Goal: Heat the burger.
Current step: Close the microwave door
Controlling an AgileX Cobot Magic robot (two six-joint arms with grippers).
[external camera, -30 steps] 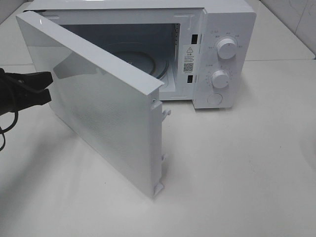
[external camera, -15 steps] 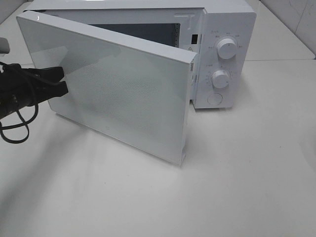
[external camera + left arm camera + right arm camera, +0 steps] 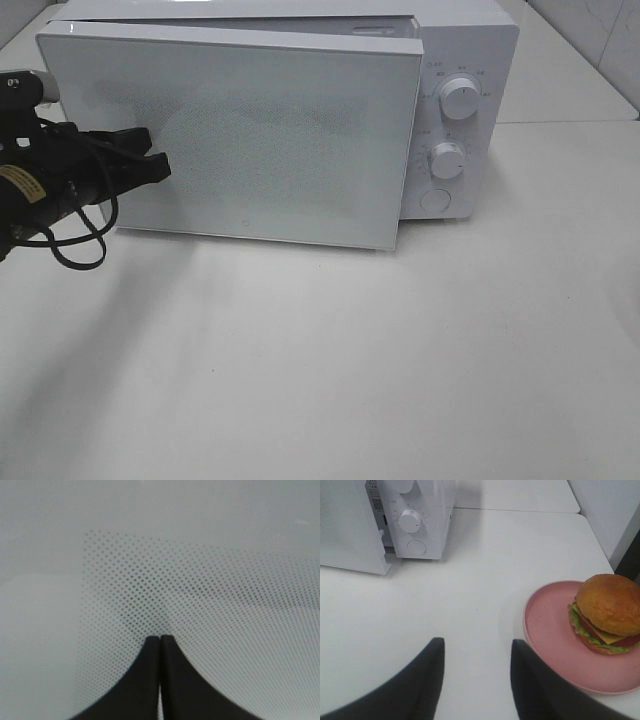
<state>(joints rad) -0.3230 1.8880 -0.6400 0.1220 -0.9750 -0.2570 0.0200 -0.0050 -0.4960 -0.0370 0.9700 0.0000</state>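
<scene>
The left claw [image 3: 160,165], clenched empty, is pushing the microwave door [image 3: 260,130]; the burger [image 3: 607,612] is sitting outside, so it should stop.

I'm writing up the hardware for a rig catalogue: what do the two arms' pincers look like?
Both are matte black. The left pincer has tapered fingers, a black cable looping beneath, a yellow label on its body and a black fitting on top. The right pincer shows two smooth, curved black fingers.

Looks like a kitchen mock-up in a lab: a white microwave [image 3: 300,120] on a bare white surface [image 3: 400,350], pale tiled walls, cabled robot arm [image 3: 60,180] beside it.
</scene>
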